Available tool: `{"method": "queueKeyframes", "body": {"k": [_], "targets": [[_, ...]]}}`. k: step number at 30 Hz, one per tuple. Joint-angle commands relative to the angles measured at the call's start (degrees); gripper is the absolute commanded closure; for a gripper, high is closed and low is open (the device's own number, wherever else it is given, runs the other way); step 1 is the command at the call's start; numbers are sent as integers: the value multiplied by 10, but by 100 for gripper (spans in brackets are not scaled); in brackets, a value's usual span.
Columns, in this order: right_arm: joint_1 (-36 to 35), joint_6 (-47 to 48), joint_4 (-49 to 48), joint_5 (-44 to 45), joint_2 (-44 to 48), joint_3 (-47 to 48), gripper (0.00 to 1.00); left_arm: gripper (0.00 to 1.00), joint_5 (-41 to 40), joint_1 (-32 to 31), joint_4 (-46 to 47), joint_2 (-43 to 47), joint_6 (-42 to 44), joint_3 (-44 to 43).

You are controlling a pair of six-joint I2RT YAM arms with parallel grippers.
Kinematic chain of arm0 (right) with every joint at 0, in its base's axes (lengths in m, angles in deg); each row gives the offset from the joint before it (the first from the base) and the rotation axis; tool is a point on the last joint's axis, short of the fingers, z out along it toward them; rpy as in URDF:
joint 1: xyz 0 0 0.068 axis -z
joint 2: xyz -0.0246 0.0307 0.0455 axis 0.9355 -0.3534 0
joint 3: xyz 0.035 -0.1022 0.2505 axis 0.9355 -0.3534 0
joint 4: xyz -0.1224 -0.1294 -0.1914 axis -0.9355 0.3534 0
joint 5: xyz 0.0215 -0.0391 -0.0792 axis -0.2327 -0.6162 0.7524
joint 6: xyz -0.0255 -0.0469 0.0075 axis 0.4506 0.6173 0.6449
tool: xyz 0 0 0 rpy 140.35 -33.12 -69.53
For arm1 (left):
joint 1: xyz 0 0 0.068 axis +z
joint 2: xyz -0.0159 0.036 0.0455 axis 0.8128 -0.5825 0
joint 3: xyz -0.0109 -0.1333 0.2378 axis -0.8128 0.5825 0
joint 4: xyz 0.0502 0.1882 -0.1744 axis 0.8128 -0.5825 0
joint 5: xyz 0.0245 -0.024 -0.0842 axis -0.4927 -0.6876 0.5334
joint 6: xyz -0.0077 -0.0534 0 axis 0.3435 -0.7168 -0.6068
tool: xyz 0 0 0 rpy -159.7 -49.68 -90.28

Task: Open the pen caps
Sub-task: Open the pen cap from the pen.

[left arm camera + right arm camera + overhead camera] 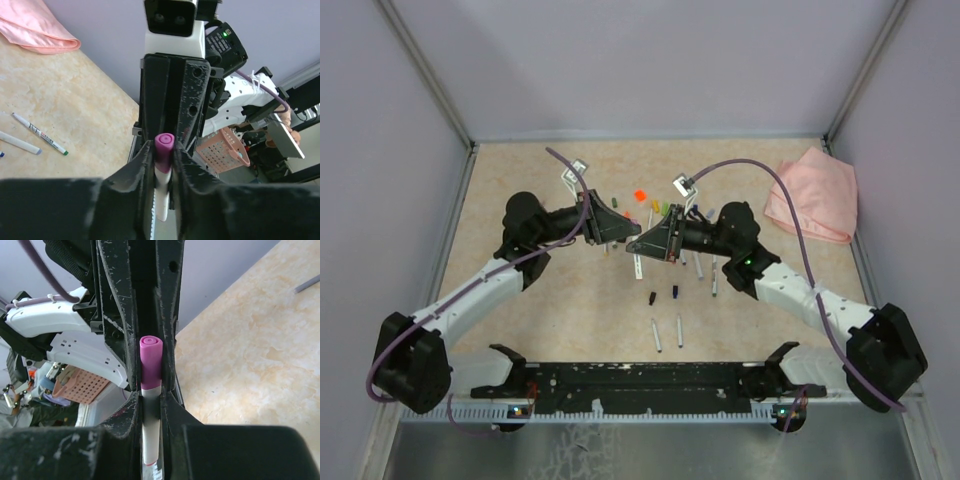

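A white pen with a purple cap (164,142) is held off the table between both grippers, at the middle of the top view. My right gripper (151,400) is shut on the white barrel (151,440) just below the cap (151,362). My left gripper (164,150) faces it, and its fingers press the purple cap from both sides. In the top view the two grippers (620,235) (640,243) meet tip to tip and the barrel (638,268) points down toward the table. Loose caps lie on the table: orange (640,195), green (615,203), black (651,297), blue (674,293).
A pink cloth (812,195) lies at the back right corner. Several white pens lie under and near the right arm, two of them (656,335) (680,332) toward the near edge. Grey walls close the table on three sides.
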Motion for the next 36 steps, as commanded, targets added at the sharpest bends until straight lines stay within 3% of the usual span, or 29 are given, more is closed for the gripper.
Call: {"method": "queueKeyframes", "body": {"k": [1, 7, 10, 13, 19, 21, 22, 24, 28, 31, 36], "targets": [[1, -2, -33, -12, -6, 21, 100, 82, 7, -2, 30, -3, -1, -11], [1, -3, -29, -13, -11, 22, 100, 99, -16, -3, 34, 2, 0, -12], [1, -5, -28, -11, -11, 21, 82, 100, -36, -3, 34, 9, 4, -8], [-1, -8, -29, -10, -11, 19, 77, 100, -59, -2, 34, 17, 8, -3], [-10, -11, -28, -1, -13, 18, 79, 100, -78, -3, 34, 21, 12, 2], [-12, -10, -23, 2, -14, 21, 92, 100, -77, -3, 34, 20, 12, 3], [-13, -10, -20, 3, -16, 23, 100, 98, -78, -2, 34, 20, 12, 3], [-13, -10, -12, 2, -19, 27, 100, 79, -82, -3, 34, 19, 10, 2], [-15, -14, -18, -3, -22, 25, 100, 64, -88, -3, 35, 19, 2, -2], [-17, -15, -20, -6, -24, 25, 100, 61, -88, -3, 37, 15, -2, -6], [-18, -16, -21, -7, -24, 26, 100, 65, -80, -2, 43, 10, -8, -6]]}}
